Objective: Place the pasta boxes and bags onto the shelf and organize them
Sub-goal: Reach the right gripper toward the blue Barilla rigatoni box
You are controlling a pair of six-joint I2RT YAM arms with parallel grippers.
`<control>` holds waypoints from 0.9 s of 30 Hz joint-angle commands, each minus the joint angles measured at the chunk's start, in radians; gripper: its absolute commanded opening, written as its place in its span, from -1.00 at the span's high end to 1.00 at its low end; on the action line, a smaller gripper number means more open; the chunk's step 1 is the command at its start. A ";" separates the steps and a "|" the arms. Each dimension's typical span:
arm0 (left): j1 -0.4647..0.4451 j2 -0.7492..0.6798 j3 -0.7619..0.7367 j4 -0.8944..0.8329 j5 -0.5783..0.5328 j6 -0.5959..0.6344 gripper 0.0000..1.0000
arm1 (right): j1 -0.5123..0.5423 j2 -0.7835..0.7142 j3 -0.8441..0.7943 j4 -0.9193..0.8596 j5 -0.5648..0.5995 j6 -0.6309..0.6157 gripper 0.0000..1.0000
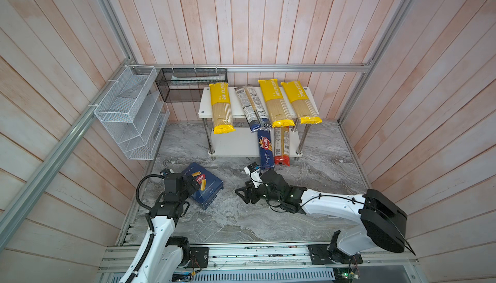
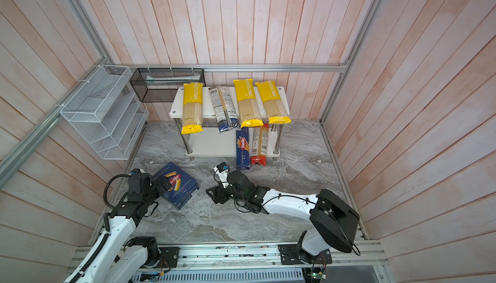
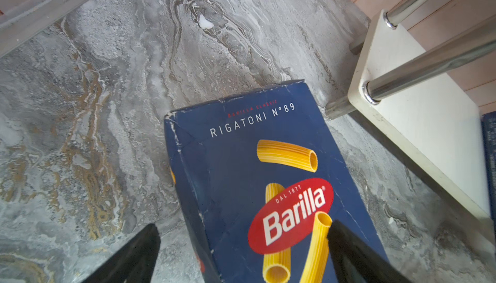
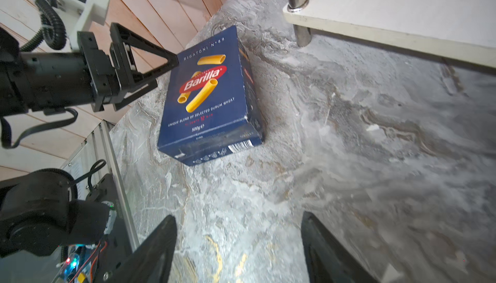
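Note:
The wide blue rigatoni box (image 1: pixel 208 189) (image 3: pixel 241 166) (image 4: pixel 212 107) lies flat on the marble floor. My left gripper (image 1: pixel 193 180) (image 3: pixel 243 229) is open at its near left corner, one finger above the printed face and one beside the box's edge. My right gripper (image 1: pixel 243 194) (image 4: pixel 239 217) hangs open over bare floor to the box's right, empty. On the shelf (image 1: pixel 236 104), three yellow bags (image 1: pixel 221 107) and one clear navy-ended bag (image 1: pixel 252 107) lie on the top board. The spaghetti box (image 1: pixel 265 148) and the red-ended bag (image 1: pixel 281 144) stick out from the lower board.
A white wire-mesh organizer (image 1: pixel 128 112) hangs on the left wall and a black mesh basket (image 1: pixel 188 84) on the back rail, beside the shelf. Chrome shelf posts (image 3: pixel 429 64) stand close to the rigatoni box's far end. Both arm bases sit on the front rail (image 1: pixel 255 252).

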 commanded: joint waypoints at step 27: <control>-0.015 0.063 -0.053 0.174 0.309 -0.025 -0.99 | -0.015 0.463 0.380 0.056 -0.277 -0.075 -0.53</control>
